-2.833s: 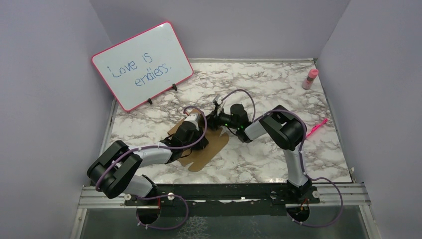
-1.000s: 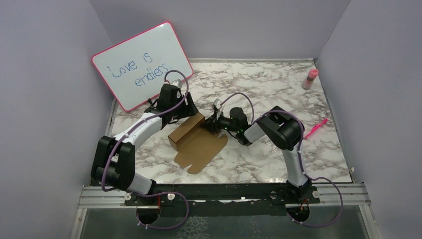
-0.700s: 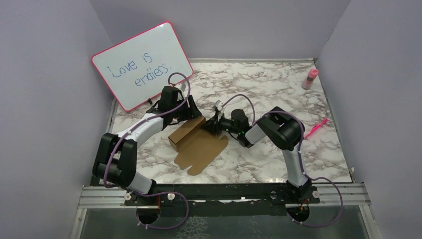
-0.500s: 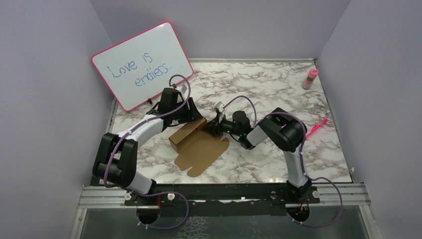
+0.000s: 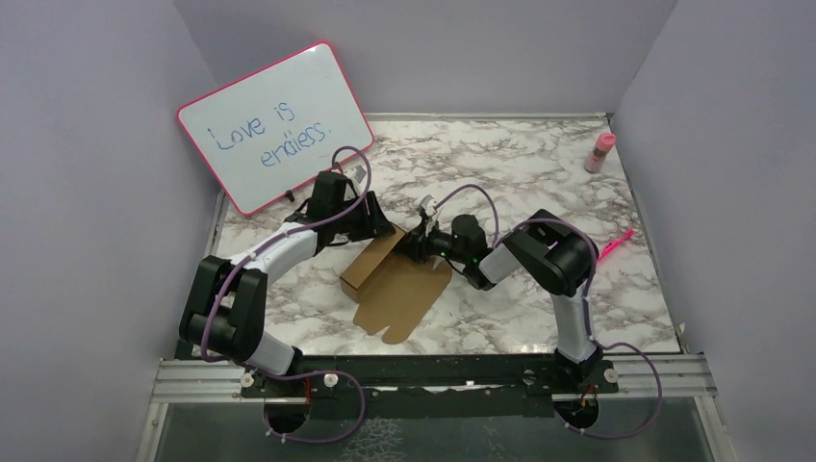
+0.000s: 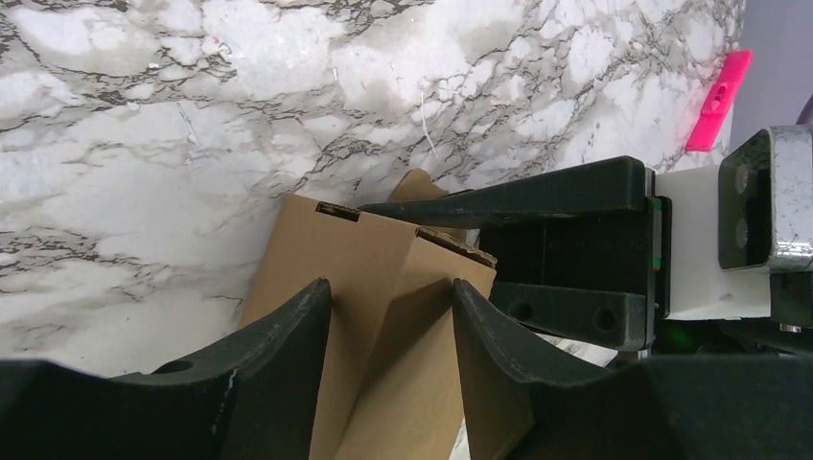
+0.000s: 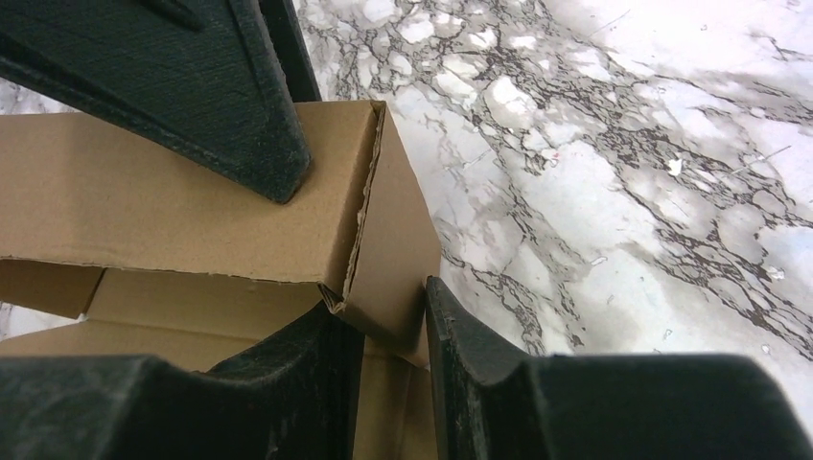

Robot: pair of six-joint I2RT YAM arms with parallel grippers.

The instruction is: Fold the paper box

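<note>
The paper box (image 5: 402, 294) is brown cardboard, partly folded: a raised section (image 5: 369, 265) at its left, a flat flap toward the near edge. My left gripper (image 5: 383, 231) reaches the raised section's far end. In the left wrist view the left gripper (image 6: 391, 287) has its fingers against both sides of a folded ridge of the paper box (image 6: 383, 307), shut on it. My right gripper (image 5: 412, 245) comes from the right. In the right wrist view the right gripper (image 7: 388, 302) is shut on the corner flap of the paper box (image 7: 388, 230), one finger inside and one outside.
A whiteboard (image 5: 277, 125) with writing leans at the back left. At the back right corner stands a pink bottle (image 5: 600, 152). A pink pen (image 5: 612, 248) lies near the right edge. Walls enclose the marble table (image 5: 539, 173) on three sides.
The left gripper has risen to the raised section's far end and its jaws have narrowed. The box has shifted slightly right and toward the near edge. The right gripper kept its hold.
</note>
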